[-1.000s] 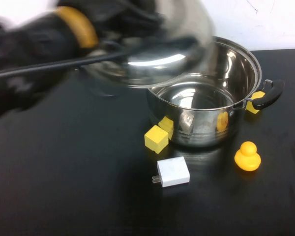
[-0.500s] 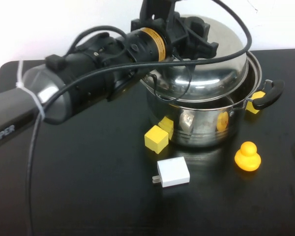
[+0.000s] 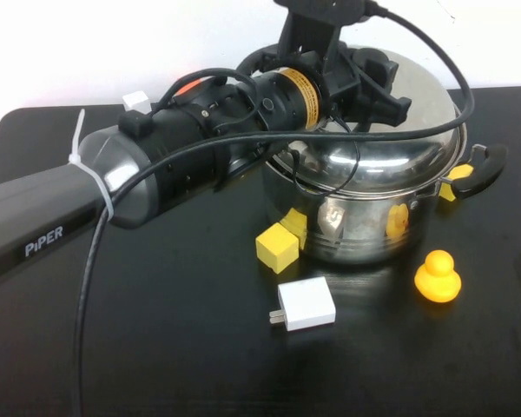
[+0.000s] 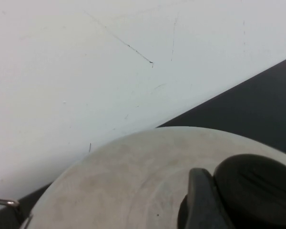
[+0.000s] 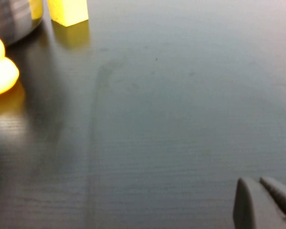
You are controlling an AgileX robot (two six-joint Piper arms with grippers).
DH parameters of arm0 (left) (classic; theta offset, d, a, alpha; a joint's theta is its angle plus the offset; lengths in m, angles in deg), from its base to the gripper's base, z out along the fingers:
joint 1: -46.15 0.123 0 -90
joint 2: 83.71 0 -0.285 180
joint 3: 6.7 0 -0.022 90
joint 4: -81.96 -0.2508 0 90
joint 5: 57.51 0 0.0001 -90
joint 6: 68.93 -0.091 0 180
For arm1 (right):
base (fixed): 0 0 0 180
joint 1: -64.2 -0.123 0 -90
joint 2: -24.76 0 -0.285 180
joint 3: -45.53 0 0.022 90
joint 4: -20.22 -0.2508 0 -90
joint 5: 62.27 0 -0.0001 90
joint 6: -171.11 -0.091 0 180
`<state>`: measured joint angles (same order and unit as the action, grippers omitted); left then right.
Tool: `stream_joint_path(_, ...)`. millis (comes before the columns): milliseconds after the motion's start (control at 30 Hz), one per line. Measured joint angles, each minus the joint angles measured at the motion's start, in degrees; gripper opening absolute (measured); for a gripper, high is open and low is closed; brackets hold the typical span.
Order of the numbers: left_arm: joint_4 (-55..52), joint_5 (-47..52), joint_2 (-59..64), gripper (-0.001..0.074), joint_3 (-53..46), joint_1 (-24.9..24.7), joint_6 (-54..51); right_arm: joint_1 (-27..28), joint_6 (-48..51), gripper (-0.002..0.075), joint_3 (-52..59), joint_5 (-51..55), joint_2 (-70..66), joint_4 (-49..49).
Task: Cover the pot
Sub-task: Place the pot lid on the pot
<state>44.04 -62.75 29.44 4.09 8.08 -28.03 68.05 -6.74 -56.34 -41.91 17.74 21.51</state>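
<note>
Resting on one pot (image 3: 365,230) — one lid (image 3: 399,130); left hand (image 3: 373,74) above, right hand (image 5: 262,200) apparently closed.

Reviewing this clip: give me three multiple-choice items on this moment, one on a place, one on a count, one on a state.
1. Where is the lid?
A. on the pot
B. flat on the table
C. beside the duck

2. How many yellow blocks touch the table left of the pot?
A. none
B. one
C. four

3. What is the left gripper doing?
A. parked empty
B. shut on the lid's knob
C. holding the white charger

Answers: 1 A, the dome rests on the rim; 2 B, one block stands there; 3 B, its finger presses the knob. The right gripper is low over bare table, fingers together.
</note>
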Motion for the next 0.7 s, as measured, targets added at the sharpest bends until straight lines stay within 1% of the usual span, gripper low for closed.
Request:
stream_joint_path(333, -0.3, -0.8, 0.9, 0.0334, 0.0, 0.0, 4.6, 0.0, 0.0, -0.0002, 0.0, 0.0, 0.0, 0.0)
stream_joint_path(700, -0.9, 0.5, 1.0, 0.0334, 0.2, -0.2, 5.6, 0.0, 0.0, -0.0002, 0.0, 0.0, 0.0, 0.0)
